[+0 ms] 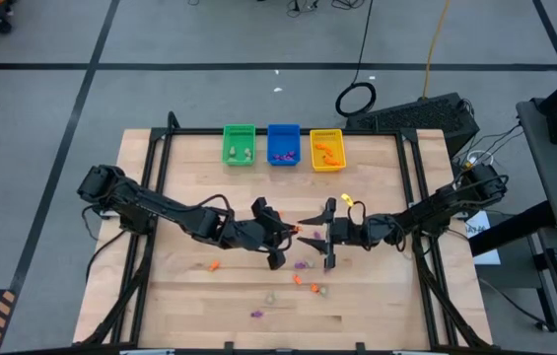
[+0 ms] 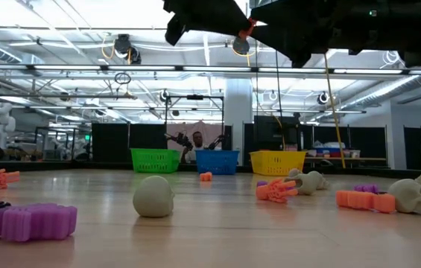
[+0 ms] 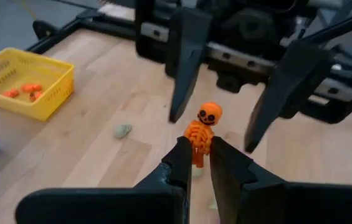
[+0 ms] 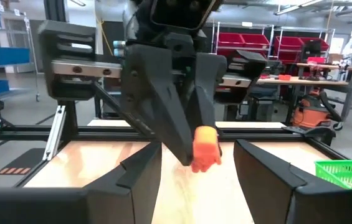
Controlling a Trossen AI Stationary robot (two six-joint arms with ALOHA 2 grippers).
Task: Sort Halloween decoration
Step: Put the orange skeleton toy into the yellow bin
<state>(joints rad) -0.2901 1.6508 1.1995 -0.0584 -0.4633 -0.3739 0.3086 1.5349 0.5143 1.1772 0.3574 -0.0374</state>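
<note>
An orange skeleton figure, one of the Halloween decorations, hangs in the air over the middle of the table, with my left gripper shut on it. My right gripper faces it from the table's right side, open. Its two fingers stand on either side of the figure's head end without touching it. Other tiny trinkets in orange, purple and pale beige lie loose on the wood toward the near edge. My left gripper pinches the figure's lower end, its legs, between its two fingertips. The fingers come from the table's left side, slanting a little downward. The figure sticks out beyond the fingertips with its head toward my right gripper, lifted clear of the table.
A green bin, a blue bin and a yellow bin stand in a row at the table's far edge, each with a few trinkets inside. A beige skull and an orange hand lie near the low camera.
</note>
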